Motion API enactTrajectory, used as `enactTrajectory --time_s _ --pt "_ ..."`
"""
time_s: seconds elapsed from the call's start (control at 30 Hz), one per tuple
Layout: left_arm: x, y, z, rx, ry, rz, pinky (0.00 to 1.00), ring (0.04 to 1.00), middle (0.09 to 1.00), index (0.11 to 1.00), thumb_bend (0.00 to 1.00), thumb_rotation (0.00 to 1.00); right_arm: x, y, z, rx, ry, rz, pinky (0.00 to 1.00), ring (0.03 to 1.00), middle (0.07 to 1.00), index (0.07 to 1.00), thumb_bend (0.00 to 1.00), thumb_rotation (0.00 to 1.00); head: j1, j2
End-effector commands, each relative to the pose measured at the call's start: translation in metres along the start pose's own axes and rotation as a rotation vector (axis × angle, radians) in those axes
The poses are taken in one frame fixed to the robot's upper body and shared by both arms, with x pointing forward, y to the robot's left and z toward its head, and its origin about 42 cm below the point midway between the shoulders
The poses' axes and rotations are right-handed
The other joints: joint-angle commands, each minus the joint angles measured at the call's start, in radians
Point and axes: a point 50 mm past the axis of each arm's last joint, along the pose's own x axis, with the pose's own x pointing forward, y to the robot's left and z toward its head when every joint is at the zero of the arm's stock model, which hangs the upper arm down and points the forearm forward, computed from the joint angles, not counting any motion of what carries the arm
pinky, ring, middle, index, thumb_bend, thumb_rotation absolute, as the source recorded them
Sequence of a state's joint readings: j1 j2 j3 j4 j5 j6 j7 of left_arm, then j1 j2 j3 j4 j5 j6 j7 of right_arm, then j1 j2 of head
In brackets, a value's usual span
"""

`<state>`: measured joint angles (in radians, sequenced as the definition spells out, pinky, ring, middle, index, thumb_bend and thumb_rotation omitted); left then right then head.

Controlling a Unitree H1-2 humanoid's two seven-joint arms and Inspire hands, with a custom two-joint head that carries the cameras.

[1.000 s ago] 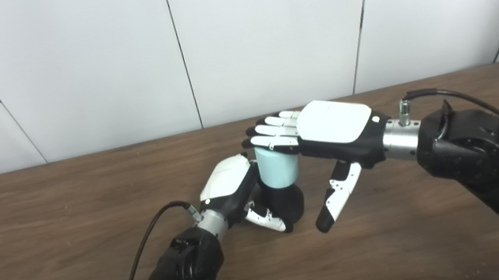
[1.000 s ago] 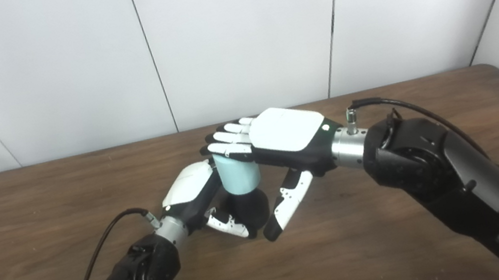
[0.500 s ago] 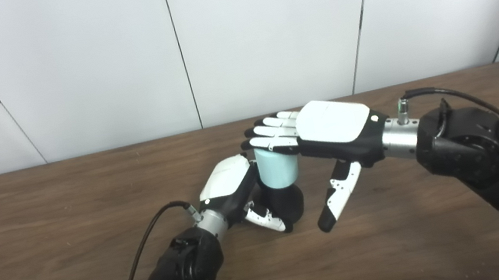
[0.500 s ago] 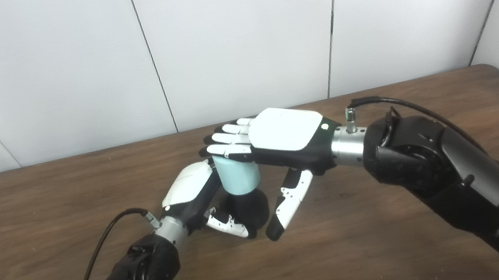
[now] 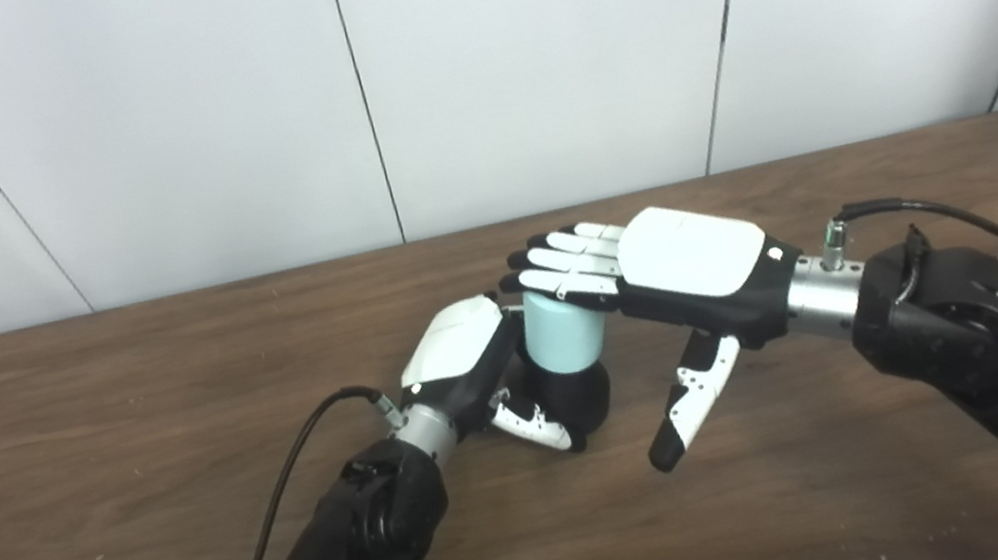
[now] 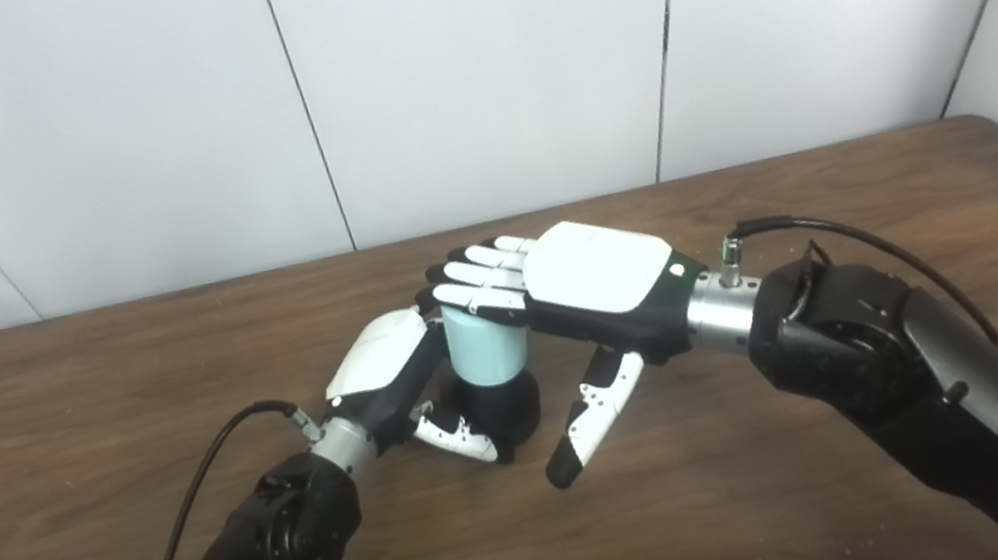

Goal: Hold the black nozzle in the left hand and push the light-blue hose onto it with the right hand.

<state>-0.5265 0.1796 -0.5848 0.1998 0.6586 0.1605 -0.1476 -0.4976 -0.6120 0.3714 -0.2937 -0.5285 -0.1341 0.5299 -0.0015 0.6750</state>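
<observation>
- White wall panels back a dark wooden table (image 5: 129, 433); everything that matters sits near its middle.
- Left hand (image 5: 461, 357) is wrapped around the black nozzle (image 5: 579, 393), which stands upright on the wood, so the base likely cannot slide or tip under a downward push.
- Light-blue hose (image 5: 563, 340), a short pale cylinder, sits upright on the nozzle's top, at twelve o'clock from it.
- Right hand (image 5: 671, 277) lies flat over the hose, fingers (image 5: 568, 266) spread across its top end and thumb hanging free toward six o'clock: pressing, not gripping.
- Judging by the blue length showing, seating seems partial.
</observation>
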Motion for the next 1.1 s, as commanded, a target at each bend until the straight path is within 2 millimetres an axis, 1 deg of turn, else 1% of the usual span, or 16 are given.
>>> enactTrajectory --time_s 0.0,0.13,0.17,0.23,0.27,0.3,0.33,0.37,0.4,0.47,0.5,0.57,0.73,0.83,0.93,1.07 --pt "-0.017 -0.038 -0.025 0.001 0.104 -0.195 1.00 0.611 0.482 0.491 0.53 0.00 -0.007 0.025 -0.003 0.021 0.021 0.144 1.00 1.000 1.000 0.983 0.84 0.95 -0.001 -0.001" --pt "-0.017 -0.040 -0.026 -0.003 0.106 -0.195 1.00 0.611 0.482 0.491 0.53 0.00 -0.003 0.018 -0.006 0.045 0.012 0.115 1.00 1.000 1.000 0.988 0.83 0.95 -0.008 -0.006" --pt "-0.016 -0.040 -0.026 -0.004 0.107 -0.196 1.00 0.612 0.480 0.492 0.53 0.00 -0.001 0.014 -0.006 0.077 0.019 0.090 1.00 1.000 1.000 0.995 0.83 0.92 -0.008 -0.006" --pt "-0.015 -0.042 -0.026 -0.005 0.107 -0.196 1.00 0.612 0.482 0.491 0.53 0.00 0.003 0.007 -0.004 0.164 0.045 0.014 1.00 1.000 1.000 0.999 0.80 0.79 -0.010 -0.011" --pt "-0.015 -0.042 -0.026 -0.005 0.107 -0.197 1.00 0.612 0.482 0.491 0.53 0.00 0.005 0.004 -0.001 0.218 0.065 -0.047 0.99 1.000 1.000 1.000 0.77 0.65 -0.010 -0.011" --pt "-0.015 -0.043 -0.025 -0.005 0.106 -0.197 1.00 0.612 0.482 0.491 0.53 0.00 0.007 0.001 0.001 0.263 0.083 -0.101 0.98 1.000 1.000 1.000 0.75 0.53 -0.009 -0.012" --pt "-0.015 -0.043 -0.024 -0.005 0.104 -0.197 1.00 0.612 0.481 0.491 0.53 0.00 0.008 -0.001 0.002 0.309 0.108 -0.161 0.96 1.000 1.000 1.000 0.73 0.45 -0.009 -0.013" --pt "-0.014 -0.043 -0.024 -0.005 0.103 -0.197 1.00 0.612 0.480 0.492 0.53 0.00 0.010 -0.003 0.003 0.356 0.134 -0.223 0.92 0.996 1.000 1.000 0.72 0.34 -0.009 -0.013" --pt "-0.014 -0.043 -0.023 -0.005 0.102 -0.197 1.00 0.611 0.478 0.493 0.53 0.00 0.010 -0.004 0.003 0.397 0.156 -0.274 0.87 0.985 1.000 1.000 0.72 0.27 -0.009 -0.013" --pt "-0.014 -0.043 -0.022 -0.007 0.100 -0.197 1.00 0.611 0.475 0.495 0.53 0.00 0.011 -0.005 0.001 0.489 0.197 -0.380 0.79 0.956 1.000 1.000 0.73 0.16 -0.006 -0.015" --pt "-0.014 -0.043 -0.022 -0.008 0.099 -0.197 1.00 0.610 0.475 0.495 0.53 0.00 0.012 -0.005 0.000 0.523 0.212 -0.419 0.75 0.936 1.000 1.000 0.74 0.13 -0.004 -0.013" --pt "-0.013 -0.043 -0.022 -0.010 0.097 -0.197 1.00 0.610 0.477 0.494 0.53 0.00 0.011 -0.005 -0.003 0.569 0.241 -0.476 0.67 0.891 1.000 1.000 0.75 0.11 -0.001 -0.017" --pt "-0.013 -0.044 -0.023 -0.014 0.097 -0.195 1.00 0.610 0.478 0.493 0.52 0.00 0.002 -0.003 -0.007 0.518 0.297 -0.481 0.61 0.823 0.985 1.000 0.74 0.08 0.022 -0.018" --pt "-0.012 -0.047 -0.022 -0.015 0.101 -0.195 1.00 0.609 0.479 0.493 0.52 0.00 -0.009 0.001 -0.010 0.509 0.322 -0.465 0.59 0.804 0.969 1.000 0.73 0.05 0.082 -0.021" --pt "-0.011 -0.050 -0.019 -0.013 0.103 -0.196 1.00 0.608 0.481 0.491 0.53 0.00 -0.019 0.008 -0.012 0.507 0.361 -0.409 0.59 0.796 0.955 1.000 0.73 0.01 0.105 -0.024" --pt "-0.011 -0.048 -0.017 -0.013 0.101 -0.192 1.00 0.606 0.482 0.490 0.53 0.00 -0.031 0.017 -0.013 0.513 0.395 -0.344 0.61 0.796 0.962 0.998 0.72 0.00 0.107 -0.024"
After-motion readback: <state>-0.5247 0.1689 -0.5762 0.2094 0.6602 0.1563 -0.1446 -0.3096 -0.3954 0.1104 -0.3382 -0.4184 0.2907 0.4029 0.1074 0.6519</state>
